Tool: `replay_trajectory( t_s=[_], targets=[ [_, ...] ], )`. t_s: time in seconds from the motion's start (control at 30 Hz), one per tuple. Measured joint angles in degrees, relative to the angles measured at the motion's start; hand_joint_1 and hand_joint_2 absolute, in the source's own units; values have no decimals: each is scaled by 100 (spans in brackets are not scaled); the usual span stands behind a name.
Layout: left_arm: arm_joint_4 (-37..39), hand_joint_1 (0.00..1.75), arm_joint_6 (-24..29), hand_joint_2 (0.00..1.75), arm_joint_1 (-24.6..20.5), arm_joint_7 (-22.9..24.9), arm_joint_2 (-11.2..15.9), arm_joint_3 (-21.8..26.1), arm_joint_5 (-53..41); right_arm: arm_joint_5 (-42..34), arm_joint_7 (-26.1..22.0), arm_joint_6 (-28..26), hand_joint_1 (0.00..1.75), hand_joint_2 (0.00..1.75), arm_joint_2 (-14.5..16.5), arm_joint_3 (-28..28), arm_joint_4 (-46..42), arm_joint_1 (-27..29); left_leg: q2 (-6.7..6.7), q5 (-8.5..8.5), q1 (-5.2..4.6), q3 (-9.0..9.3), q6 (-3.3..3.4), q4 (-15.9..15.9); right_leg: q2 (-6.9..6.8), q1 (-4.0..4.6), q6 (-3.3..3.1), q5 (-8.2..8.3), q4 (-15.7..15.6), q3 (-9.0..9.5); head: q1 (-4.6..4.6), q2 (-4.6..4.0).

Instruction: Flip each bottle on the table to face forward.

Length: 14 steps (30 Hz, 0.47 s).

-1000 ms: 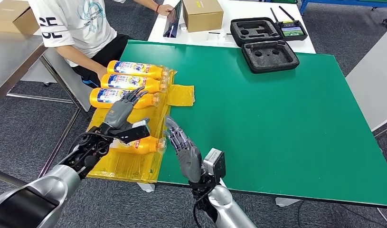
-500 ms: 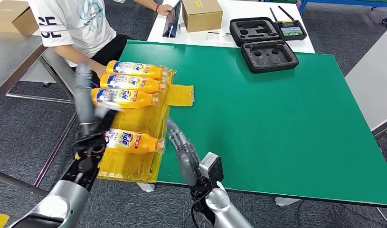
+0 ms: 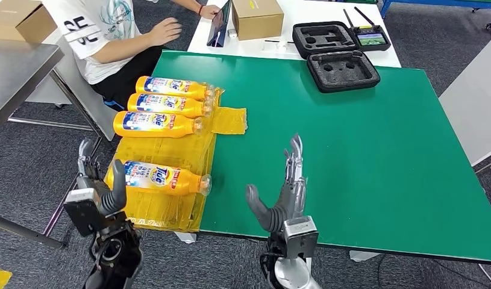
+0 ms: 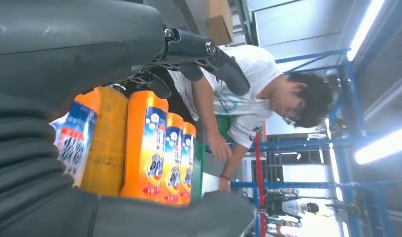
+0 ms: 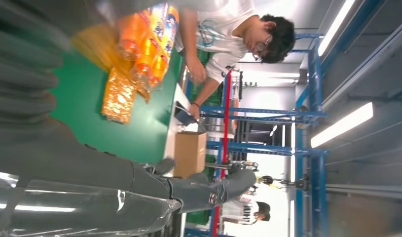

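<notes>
A: Report the state of each robot hand.

B: My left robot hand (image 3: 98,192) is raised off the desk's near-left corner, at about 8 o'clock in the head view. Its fingers are apart and it holds nothing. My right robot hand (image 3: 285,192) stands upright over the near edge of the green desk (image 3: 351,138), at about 6 o'clock. Its fingers are close together, thumb out to the side, and it is likewise empty.

A: Location of the bottles?

B: Four orange bottles lie on their sides on a yellow plastic sheet (image 3: 170,208) at the desk's left edge, caps pointing toward 3 o'clock. The nearest bottle (image 3: 158,177) lies just beside my left robot hand, at 8 o'clock, with its label up. The other three bottles (image 3: 167,105) lie close together in a row at 10 o'clock, labels up.

A: Surroundings?

B: A person (image 3: 104,36) sits at 11 o'clock. A cardboard box (image 3: 256,17) and an open black foam case (image 3: 342,70) sit at 12 to 1 o'clock.
</notes>
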Motion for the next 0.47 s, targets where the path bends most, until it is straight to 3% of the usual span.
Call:
replay_trajectory(
  t_s=[0.03,0.07,0.1,0.13,0.17,0.2,0.23,0.3,0.33,0.37,0.43,0.47],
  targets=[
    [-120,102,96,175,92,0,-11,-60,-95,-26,0,2,126,175,-11,-1,-13,43,0,0,1,0,0,0,0,1,0,0,0,0,0,0],
    [-230,103,185,175,171,0,-17,-128,-191,-58,0,12,93,175,-21,-1,-19,79,0,1,1,1,0,0,0,1,0,0,0,0,-1,0],
    [-330,89,255,175,240,1,-18,-198,-273,-84,0,34,55,175,-29,-1,-22,112,0,1,1,1,0,0,0,1,0,0,0,1,-1,0],
    [-421,45,298,175,301,0,-17,-271,-340,-103,0,68,50,175,-35,-1,-22,142,0,1,2,1,0,0,0,2,0,0,0,2,-1,0],
    [-506,3,325,175,358,0,-16,-344,-398,-125,0,117,88,175,-38,-2,-18,168,-1,2,2,1,0,0,0,2,0,0,1,2,-1,0],
    [-581,45,342,175,414,1,-15,-408,-466,-148,0,172,129,175,-39,-4,-11,192,-1,2,2,1,0,-1,0,2,0,0,1,3,0,0],
    [-655,70,352,175,472,1,-14,-470,-559,-176,0,225,123,175,-39,-5,-1,217,-1,2,2,2,1,-1,0,1,0,0,1,3,0,0],
    [-768,69,361,175,569,1,-14,-566,-719,-225,0,303,47,175,-39,-7,21,272,-1,2,1,1,1,-1,-1,1,0,0,1,3,0,-1],
    [-806,34,363,175,607,1,-14,-610,-763,-232,0,322,49,175,-38,-7,34,298,-1,2,1,1,1,-1,-1,0,0,0,1,3,0,-1],
    [-832,53,363,175,636,1,-14,-649,-780,-231,0,335,93,175,-37,-7,47,320,-1,2,1,1,1,-1,-2,0,0,0,1,3,-1,-1],
    [-853,129,354,175,673,2,-13,-735,-834,-227,0,361,88,175,-34,-9,78,352,-1,2,1,1,1,-1,-2,0,0,0,0,3,0,0],
    [-856,161,351,175,680,2,-12,-755,-853,-226,0,369,59,175,-34,-10,85,359,-1,1,0,1,1,-1,-2,0,0,0,0,3,0,0]
  ],
)
